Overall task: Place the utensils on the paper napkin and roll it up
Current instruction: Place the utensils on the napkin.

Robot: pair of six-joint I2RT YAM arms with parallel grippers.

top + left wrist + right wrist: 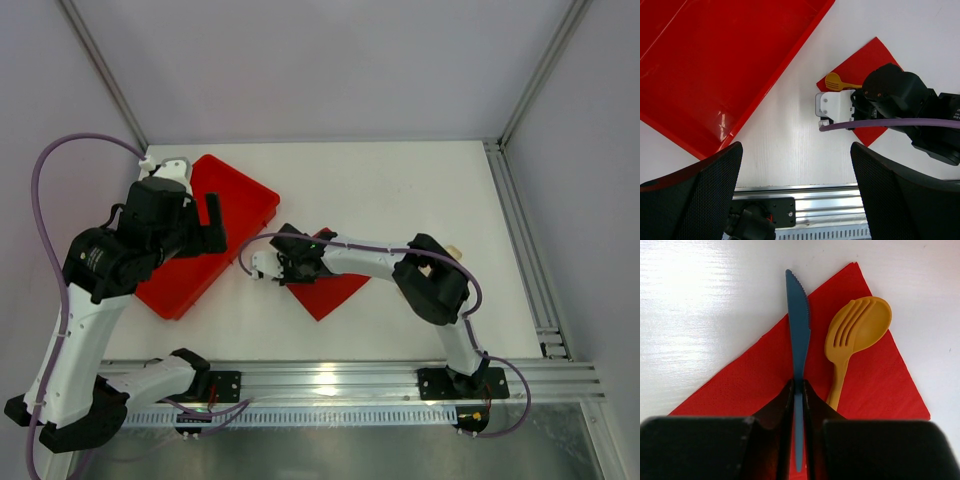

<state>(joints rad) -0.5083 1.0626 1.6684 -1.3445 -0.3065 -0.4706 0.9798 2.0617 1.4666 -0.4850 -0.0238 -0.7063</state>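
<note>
The red paper napkin (326, 291) lies on the white table, one corner pointing away in the right wrist view (740, 385). A yellow-orange fork (857, 330) lies on it, head far; it also shows in the left wrist view (834, 81). My right gripper (798, 386) is shut on the handle of a blue serrated knife (798, 325), held low over the napkin, its tip past the napkin's edge. My left gripper (796, 190) is open and empty, above the table between the red tray (715, 75) and the napkin (865, 57).
The large red plastic tray (245, 200) sits at the left, partly under my left arm. A small pale tan bit (453, 250) shows beside my right arm's elbow. An aluminium rail (330, 380) runs along the near edge.
</note>
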